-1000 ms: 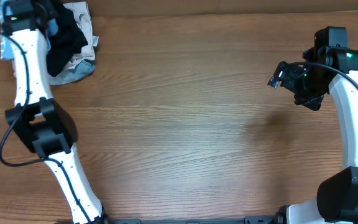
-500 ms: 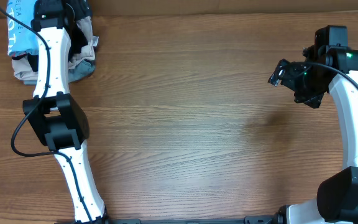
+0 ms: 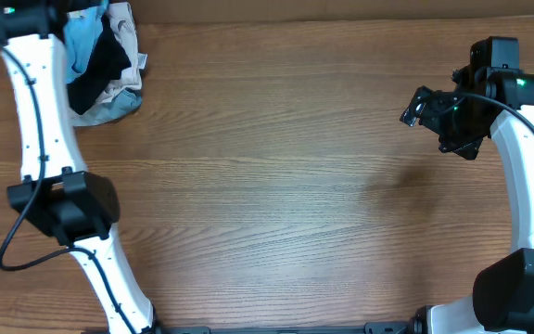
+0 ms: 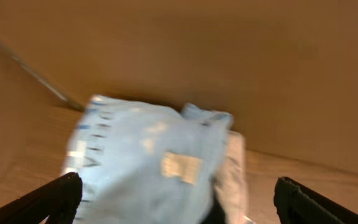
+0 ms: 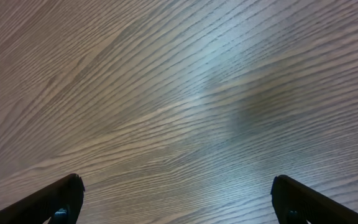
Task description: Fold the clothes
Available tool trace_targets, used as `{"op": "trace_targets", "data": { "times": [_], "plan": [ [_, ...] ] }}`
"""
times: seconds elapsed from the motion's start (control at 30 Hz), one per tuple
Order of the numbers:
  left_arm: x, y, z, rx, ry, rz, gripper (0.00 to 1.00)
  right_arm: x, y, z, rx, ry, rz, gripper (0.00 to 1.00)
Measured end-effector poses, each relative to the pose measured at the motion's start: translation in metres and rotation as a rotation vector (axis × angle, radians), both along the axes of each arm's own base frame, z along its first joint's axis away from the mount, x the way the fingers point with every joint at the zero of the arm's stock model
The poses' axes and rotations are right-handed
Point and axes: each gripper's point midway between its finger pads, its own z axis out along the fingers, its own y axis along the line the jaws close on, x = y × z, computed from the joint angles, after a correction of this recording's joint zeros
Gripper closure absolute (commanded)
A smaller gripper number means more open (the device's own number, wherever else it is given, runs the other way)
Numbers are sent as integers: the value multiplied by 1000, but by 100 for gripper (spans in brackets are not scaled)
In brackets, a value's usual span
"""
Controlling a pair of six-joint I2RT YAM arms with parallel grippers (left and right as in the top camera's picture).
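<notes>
We are finding the T-shirt crumpled at the overhead frame's upper left, looking limp and light; we are favouring an edge pinch. The left pincer and right pincer are gaping wide, empty.

Blur smears the left wrist view: the sky-blue T-shirt carries dark lettering too soft to read, and its lower part runs off the bottom edge. Of the left tool and right tool only dark fingertips show, in the bottom corners. From overhead, at the far left corner of the counter, the left arm covers the T-shirt's left side.
</notes>
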Motion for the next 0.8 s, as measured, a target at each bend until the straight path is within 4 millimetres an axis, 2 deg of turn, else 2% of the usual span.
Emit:
{"op": "trace_targets", "data": {
  "times": [0.1,0.13,0.2,0.27,0.37,0.43,0.47,0.7,0.8],
  "plan": [
    [-5,35,-4,4,-5,55,0,0,0,0,0,0,0,0],
    [-5,53,-8,5,-14,79,0,0,0,0,0,0,0,0],
    [-1,71,-21,3,-14,97,0,0,0,0,0,2,0,0],
    [7,82,-58,-16,33,103,0,-3,0,-1,2,12,0,0],
    [18,83,-122,-49,126,94,0,-8,1,-2,4,34,0,0],
    [23,82,-186,-82,217,88,0,-9,1,-2,4,39,0,0],
    [25,83,-196,-86,225,88,0,-9,1,-2,4,40,0,0],
    [25,81,-195,-93,236,82,0,-10,1,-3,4,42,3,0],
    [18,78,-188,-100,258,81,0,-14,1,10,-6,46,24,0]
  ]
}}
